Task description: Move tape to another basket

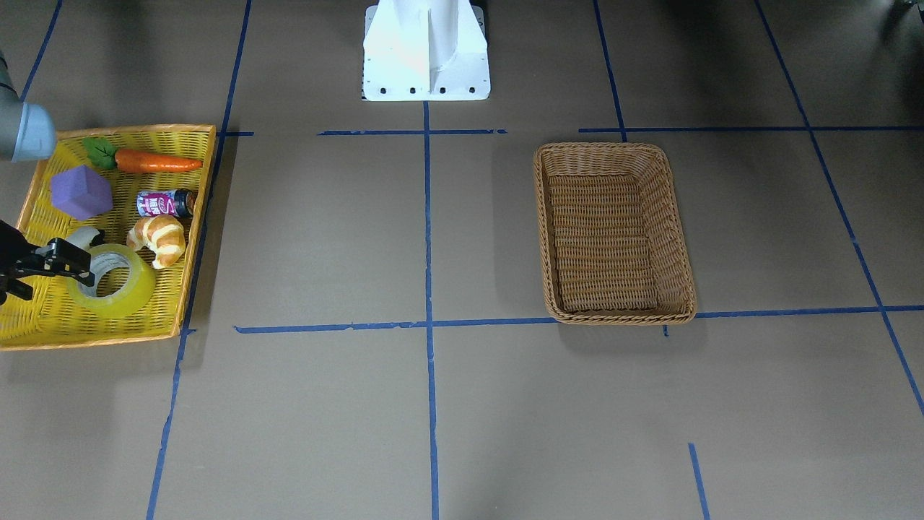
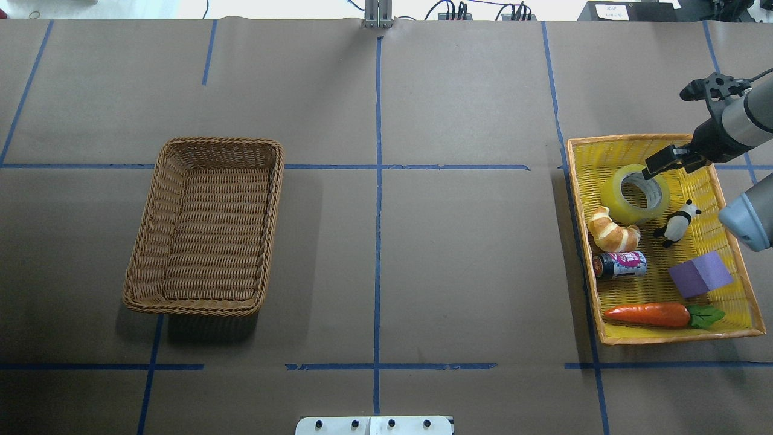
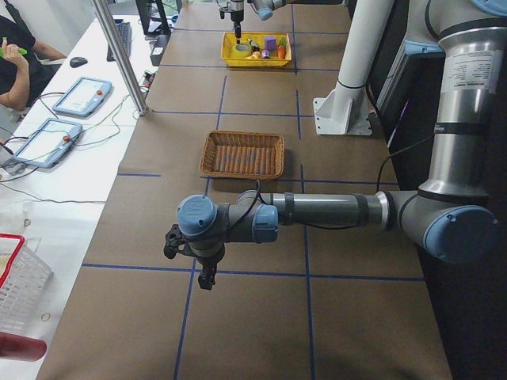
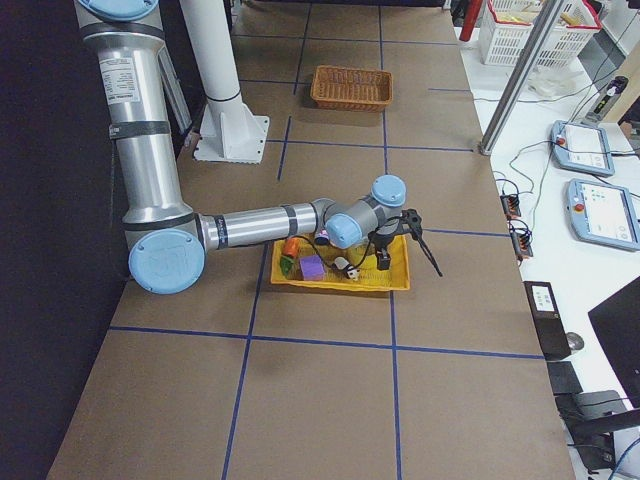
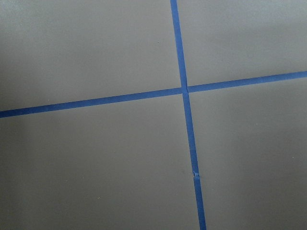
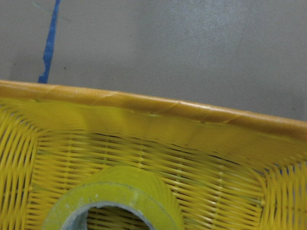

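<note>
Tape (image 2: 613,194) lies flat just under the right gripper (image 2: 650,171); how far its jaws stand open cannot be told. Place one jaw inside the core, one outside, then close.

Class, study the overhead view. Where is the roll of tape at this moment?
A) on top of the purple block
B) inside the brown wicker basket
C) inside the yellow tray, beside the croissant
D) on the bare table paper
C: the tape lies within the yellow tray, next to the croissant, far across the table from the brown basket.
</note>
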Motion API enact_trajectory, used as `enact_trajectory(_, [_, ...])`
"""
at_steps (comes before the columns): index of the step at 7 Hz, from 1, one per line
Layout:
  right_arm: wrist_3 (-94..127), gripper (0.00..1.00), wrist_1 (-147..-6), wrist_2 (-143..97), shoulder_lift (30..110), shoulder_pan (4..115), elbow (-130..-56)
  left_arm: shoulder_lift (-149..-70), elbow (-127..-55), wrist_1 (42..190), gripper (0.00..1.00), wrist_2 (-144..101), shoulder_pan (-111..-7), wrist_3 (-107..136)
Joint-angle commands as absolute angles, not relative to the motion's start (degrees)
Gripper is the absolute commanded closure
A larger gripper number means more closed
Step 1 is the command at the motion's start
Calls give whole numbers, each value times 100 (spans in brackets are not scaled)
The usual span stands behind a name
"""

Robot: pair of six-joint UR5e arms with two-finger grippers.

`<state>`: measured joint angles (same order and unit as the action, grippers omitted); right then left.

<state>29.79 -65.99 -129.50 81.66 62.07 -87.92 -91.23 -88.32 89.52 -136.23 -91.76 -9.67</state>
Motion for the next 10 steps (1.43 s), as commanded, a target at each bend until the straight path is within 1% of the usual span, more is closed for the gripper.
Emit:
enact_trajectory(1, [2988,0,-6565,-12754,8130,6004,-8675,-9132,-8833,8956,0,-13623,-9176,-967])
enact_trajectory(4, [2971,0,-6574,-12753,8130,5933,-8543,-9141,-8833,8956,0,-13623,-9176,-967])
enact_trajectory(5, [2971,7,-6566,-12753,8121,5915,-8465,-9141,-8833,8956,0,-13632,-9176,-958])
enact_trajectory(6, [2971,37,-6565,-12753,8112,5924,-8464,-9141,-8833,8956,0,-13632,-9176,-958])
enact_trajectory(7, [2962,72,-6565,-12753,8060,5933,-8464,-9149,-8833,8956,0,-13632,-9176,-958])
enact_trajectory(8, [2953,96,-6565,-12753,8068,5941,-8464,-9149,-8833,8956,0,-13632,-9176,-958])
enact_trajectory(9, [2944,100,-6557,-12753,8068,5968,-8473,-9149,-8842,8956,0,-13632,-9176,-958])
enact_trajectory(10, [2918,100,-6565,-12796,8060,6081,-8490,-9149,-8842,8947,0,-13632,-9176,-958])
